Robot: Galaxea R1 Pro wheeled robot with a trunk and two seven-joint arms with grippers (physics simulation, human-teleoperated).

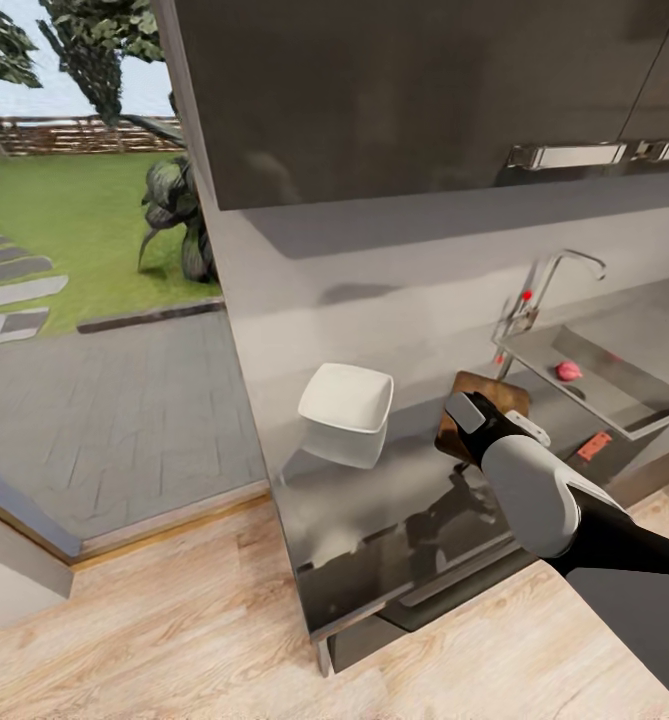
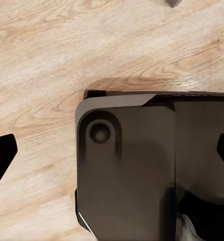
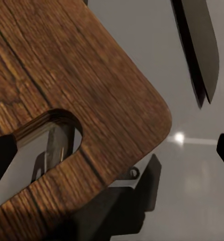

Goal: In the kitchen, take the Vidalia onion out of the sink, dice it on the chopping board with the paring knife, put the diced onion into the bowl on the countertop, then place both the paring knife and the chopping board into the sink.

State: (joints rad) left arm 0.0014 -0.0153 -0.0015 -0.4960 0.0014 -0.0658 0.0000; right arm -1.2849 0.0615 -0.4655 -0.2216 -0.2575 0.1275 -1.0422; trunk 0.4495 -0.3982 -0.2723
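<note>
We see the right gripper (image 3: pixel 112 150) spread open over the chopping board (image 3: pixel 77 85) — knife blade (image 3: pixel 200 45) beside it; left gripper (image 2: pixel 112 150) open too.

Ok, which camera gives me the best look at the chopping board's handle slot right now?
The right wrist view: the chopping board sits close up there, with its oblong handle slot and rounded corner clear. The head view shows the board on the countertop beside the sink, partly covered by the right arm. The left wrist view looks at the wooden floor.
</note>
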